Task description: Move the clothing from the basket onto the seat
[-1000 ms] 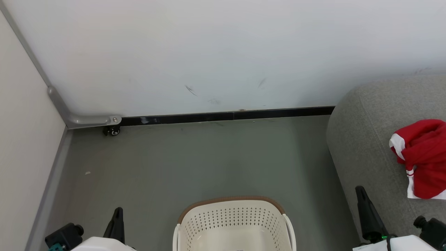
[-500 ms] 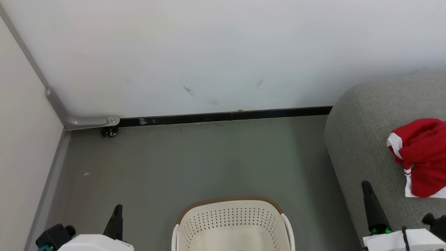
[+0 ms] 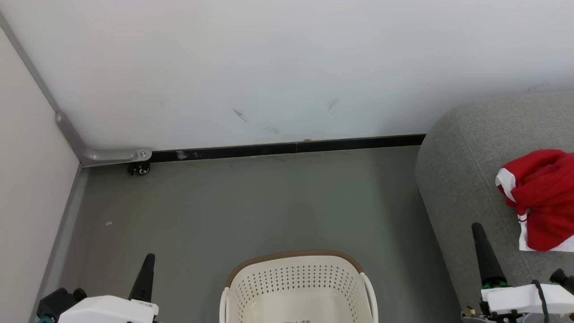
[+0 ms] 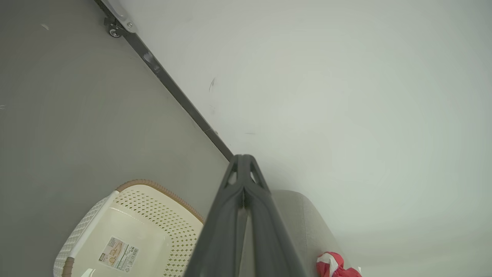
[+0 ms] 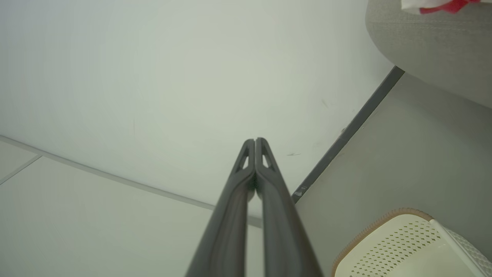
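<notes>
Left gripper (image 3: 148,262) pinched closed, empty, parked low beside the basket (image 3: 291,259), whose visible floor is bare. Right gripper (image 3: 479,233) also closed on nothing, over the near edge of the seat (image 3: 462,157). The clothing (image 3: 538,197) lies bunched on the seat, so the transfer looks done, arms idle.

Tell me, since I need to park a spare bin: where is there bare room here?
The floor is bare from the black baseboard down to the basket. The seat is free between its rounded edge and the clothing. It is tightest where the shut right claw hangs by the seat's edge.
</notes>
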Robot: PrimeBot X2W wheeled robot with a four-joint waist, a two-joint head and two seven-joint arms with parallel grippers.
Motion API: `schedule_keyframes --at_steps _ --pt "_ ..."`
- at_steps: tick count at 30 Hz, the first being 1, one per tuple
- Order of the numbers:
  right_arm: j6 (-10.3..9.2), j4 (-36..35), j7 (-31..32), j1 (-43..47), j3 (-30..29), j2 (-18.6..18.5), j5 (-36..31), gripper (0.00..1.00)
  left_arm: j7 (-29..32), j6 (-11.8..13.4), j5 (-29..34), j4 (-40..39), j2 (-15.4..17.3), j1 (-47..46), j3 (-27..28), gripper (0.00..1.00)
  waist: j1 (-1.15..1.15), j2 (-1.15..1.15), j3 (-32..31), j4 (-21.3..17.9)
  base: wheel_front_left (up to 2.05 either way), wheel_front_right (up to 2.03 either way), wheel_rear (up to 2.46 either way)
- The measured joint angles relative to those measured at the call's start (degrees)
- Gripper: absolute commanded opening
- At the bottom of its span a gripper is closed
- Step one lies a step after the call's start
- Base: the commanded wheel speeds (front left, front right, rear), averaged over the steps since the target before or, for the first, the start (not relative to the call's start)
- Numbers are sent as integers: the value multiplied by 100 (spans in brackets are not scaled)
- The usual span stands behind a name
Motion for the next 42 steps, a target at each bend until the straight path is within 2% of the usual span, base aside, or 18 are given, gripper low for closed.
schedule_keyframes --at_steps 32,42 --pt "0 212 258 -475 -81 -152 2759 0 621 -632 -2537 -101 -227 -194 657 0 -9 0 76 -89 0 0 0" --pt "0 226 259 -476 -89 -153 2800 0 621 -646 -2564 -108 -245 -227 664 0 -9 0 77 -89 0 0 0"
